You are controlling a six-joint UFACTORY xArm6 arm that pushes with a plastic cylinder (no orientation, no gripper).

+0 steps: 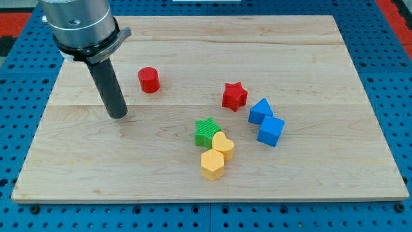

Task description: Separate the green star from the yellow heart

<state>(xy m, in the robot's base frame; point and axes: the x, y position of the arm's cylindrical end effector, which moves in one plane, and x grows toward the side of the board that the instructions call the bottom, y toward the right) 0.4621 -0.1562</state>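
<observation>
The green star point(206, 131) sits near the middle of the wooden board point(309, 174). The yellow heart point(223, 144) touches its lower right side. A yellow hexagon point(212, 165) lies just below the heart, touching it. My tip point(118, 116) rests on the board well to the left of this cluster, a little higher in the view. It touches no block.
A red cylinder point(149, 80) stands up and to the right of my tip. A red star point(234, 96) lies above and right of the green star. A blue triangular block point(260, 111) and a blue cube point(270, 131) touch each other at the cluster's right.
</observation>
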